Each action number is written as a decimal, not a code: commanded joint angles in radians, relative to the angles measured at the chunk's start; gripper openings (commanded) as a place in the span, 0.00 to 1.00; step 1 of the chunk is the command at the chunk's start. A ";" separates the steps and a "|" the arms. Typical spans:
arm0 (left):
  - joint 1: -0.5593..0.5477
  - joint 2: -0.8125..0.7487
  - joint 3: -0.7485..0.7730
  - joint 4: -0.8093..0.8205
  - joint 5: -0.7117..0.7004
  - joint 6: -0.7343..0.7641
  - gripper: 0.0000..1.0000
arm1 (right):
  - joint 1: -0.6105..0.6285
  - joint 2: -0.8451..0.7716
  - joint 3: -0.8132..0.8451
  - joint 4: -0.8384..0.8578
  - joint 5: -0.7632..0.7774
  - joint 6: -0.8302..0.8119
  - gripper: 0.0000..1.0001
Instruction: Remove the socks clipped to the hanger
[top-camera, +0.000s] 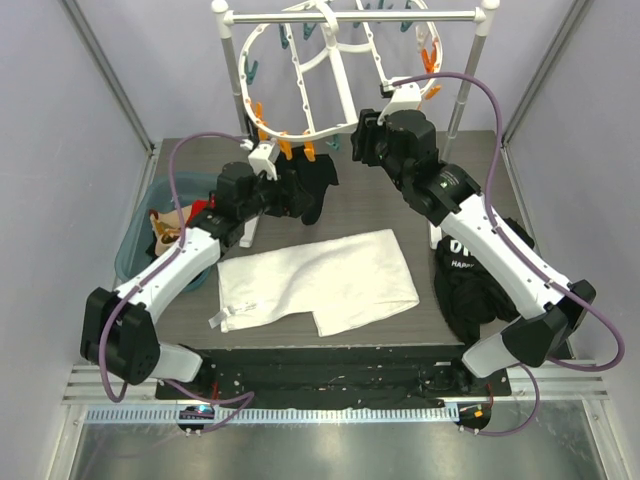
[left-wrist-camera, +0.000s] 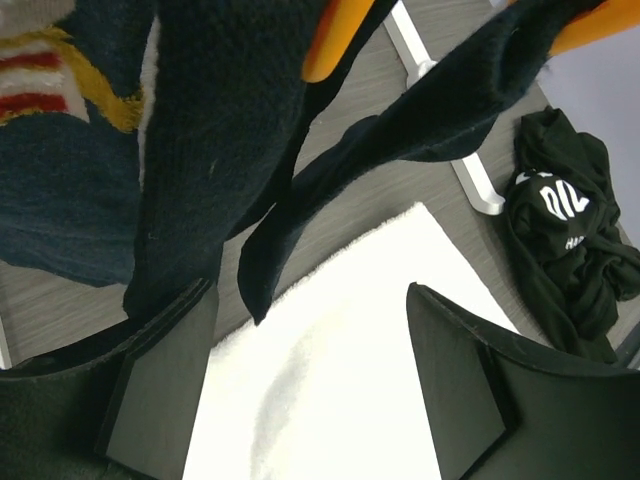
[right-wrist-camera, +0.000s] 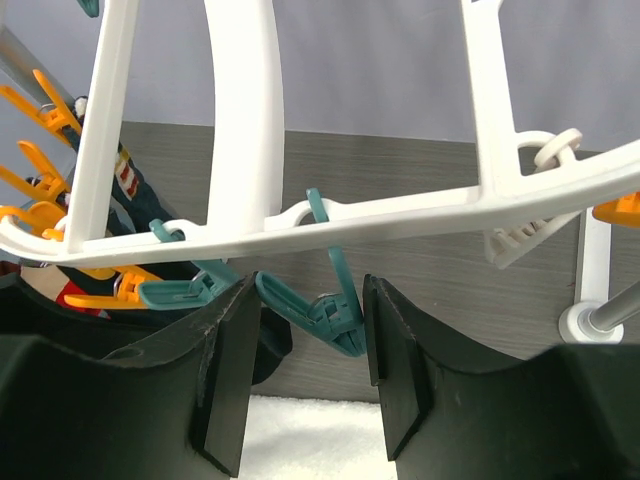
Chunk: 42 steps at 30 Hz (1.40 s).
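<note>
Top, left-wrist and right-wrist views. The hanger (right-wrist-camera: 400, 215) is hanging from the grey rail (top-camera: 350, 16) at the far edge of the table (top-camera: 400, 200), tilting toward the near side. Dark socks (top-camera: 312, 190) are dangling from orange clips (left-wrist-camera: 335, 40) on its near-left rim, above the far edge of the white cloth (top-camera: 320, 280). Beside them on the left a patterned sock (left-wrist-camera: 50, 80) is showing red and yellow stripes.

The left gripper (left-wrist-camera: 308, 295) is reaching up under these dark socks with its jaws standing wide. One sock tip is hanging down between the fingers (left-wrist-camera: 160, 390) and touching neither pad.

The right gripper (right-wrist-camera: 310, 300) is hovering at the hanger's near-right rim, jaws narrow, with a teal clip (right-wrist-camera: 320, 310) lying between them — whether the pads are pressing it cannot be told.

Other socks (top-camera: 170, 225) are lying in the teal bin (top-camera: 130, 240) at the table's left edge. The black garment (top-camera: 470, 290) with white lettering is lying on the right — well apart from the hanger.
</note>
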 joint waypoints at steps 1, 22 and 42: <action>-0.013 0.035 0.050 0.099 -0.037 0.021 0.79 | -0.004 -0.057 0.007 0.049 -0.001 -0.001 0.52; -0.085 0.023 0.024 0.137 -0.049 -0.014 0.02 | -0.008 -0.068 -0.006 0.046 -0.010 0.019 0.52; -0.173 -0.252 -0.107 0.033 -0.181 0.012 0.00 | -0.010 -0.266 -0.128 0.162 -0.444 -0.032 0.69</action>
